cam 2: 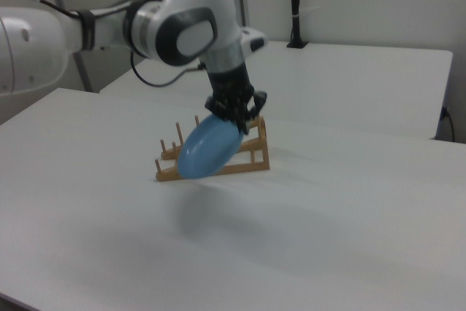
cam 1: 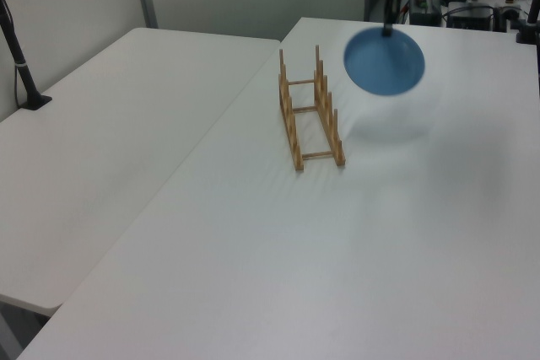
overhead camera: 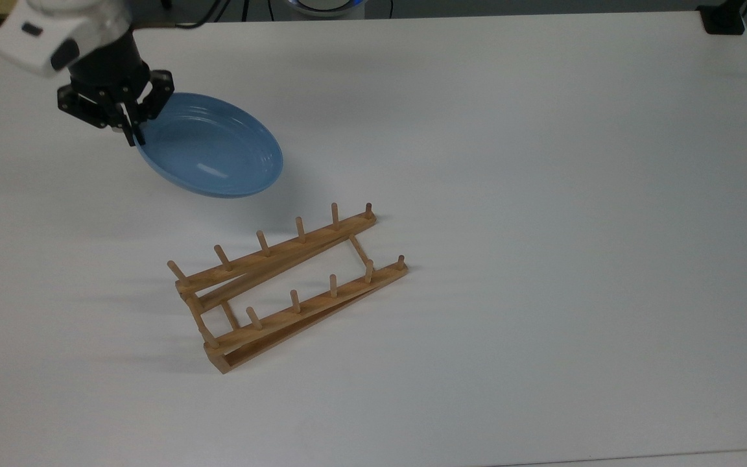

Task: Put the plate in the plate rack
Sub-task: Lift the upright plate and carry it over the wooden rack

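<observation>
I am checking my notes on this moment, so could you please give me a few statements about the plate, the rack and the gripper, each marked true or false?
1. The gripper holds the light-blue plate by its rim. True.
2. The plate lies flat on the white table. False: it hangs tilted above the table, casting a shadow below it.
3. The wooden plate rack holds no plate. True.
4. The rack lies tipped on its side. False: it stands with its pegs upright.
5. The plate is red. False: it is light blue.
</observation>
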Action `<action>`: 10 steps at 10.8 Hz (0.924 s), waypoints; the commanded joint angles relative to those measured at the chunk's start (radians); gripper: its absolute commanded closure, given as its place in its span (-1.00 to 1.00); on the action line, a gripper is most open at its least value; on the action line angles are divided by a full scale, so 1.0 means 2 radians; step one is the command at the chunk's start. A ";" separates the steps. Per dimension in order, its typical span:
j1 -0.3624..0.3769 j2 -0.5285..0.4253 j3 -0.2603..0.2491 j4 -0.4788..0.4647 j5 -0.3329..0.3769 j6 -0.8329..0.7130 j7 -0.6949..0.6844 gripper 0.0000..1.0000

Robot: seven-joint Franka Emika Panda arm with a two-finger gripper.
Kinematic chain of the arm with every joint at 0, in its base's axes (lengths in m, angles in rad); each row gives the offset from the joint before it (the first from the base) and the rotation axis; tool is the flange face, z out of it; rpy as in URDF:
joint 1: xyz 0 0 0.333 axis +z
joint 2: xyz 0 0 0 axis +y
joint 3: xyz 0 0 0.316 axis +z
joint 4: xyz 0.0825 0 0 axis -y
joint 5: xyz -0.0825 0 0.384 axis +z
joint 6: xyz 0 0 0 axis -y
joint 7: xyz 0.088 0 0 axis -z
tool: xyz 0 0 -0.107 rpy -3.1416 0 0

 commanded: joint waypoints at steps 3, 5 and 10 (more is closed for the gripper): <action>0.142 0.006 -0.079 0.058 -0.074 0.080 0.064 1.00; 0.193 0.016 -0.089 0.058 -0.162 0.106 0.145 1.00; 0.256 0.051 -0.086 0.056 -0.269 0.107 0.250 1.00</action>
